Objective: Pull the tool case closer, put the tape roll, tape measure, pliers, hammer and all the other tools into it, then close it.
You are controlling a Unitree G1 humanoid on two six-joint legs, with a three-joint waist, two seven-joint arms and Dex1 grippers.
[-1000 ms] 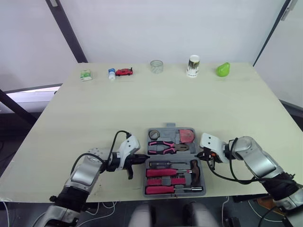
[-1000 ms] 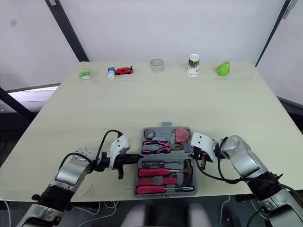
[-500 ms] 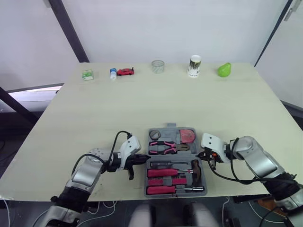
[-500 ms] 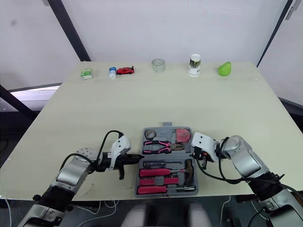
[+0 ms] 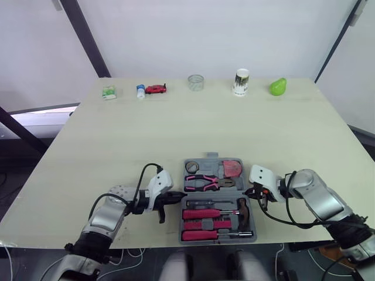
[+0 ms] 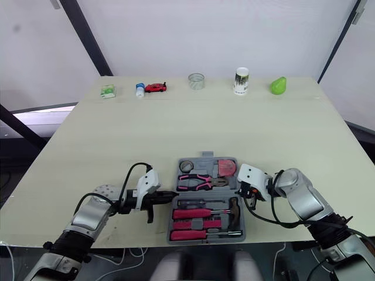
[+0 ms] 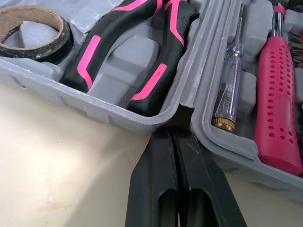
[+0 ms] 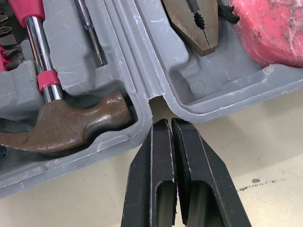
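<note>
The grey tool case [image 5: 210, 156] lies open near the table's front edge. Its far half holds the tape roll [image 5: 191, 167], the pink-handled pliers [image 5: 204, 182] and the pink tape measure [image 5: 232, 168]. Its near half holds the hammer [image 5: 242, 209], a clear-handled screwdriver, a pink bit strip and a pink-handled driver [image 5: 202, 214]. My left gripper [image 7: 173, 132] is shut, its tips pressed into the hinge notch on the case's left side. On the right side, my right gripper [image 8: 170, 124] is shut too, its tips at the hinge notch beside the hammer head [image 8: 71, 125].
Along the table's far edge stand a small green box [image 5: 106, 92], a little bottle [image 5: 140, 91], a red toy car [image 5: 155, 89], a glass jar [image 5: 195, 82], a cup [image 5: 240, 81] and a green pear [image 5: 277, 86]. Bare tabletop lies between them and the case.
The camera has shifted slightly. Both grippers and the case stay where they were.
</note>
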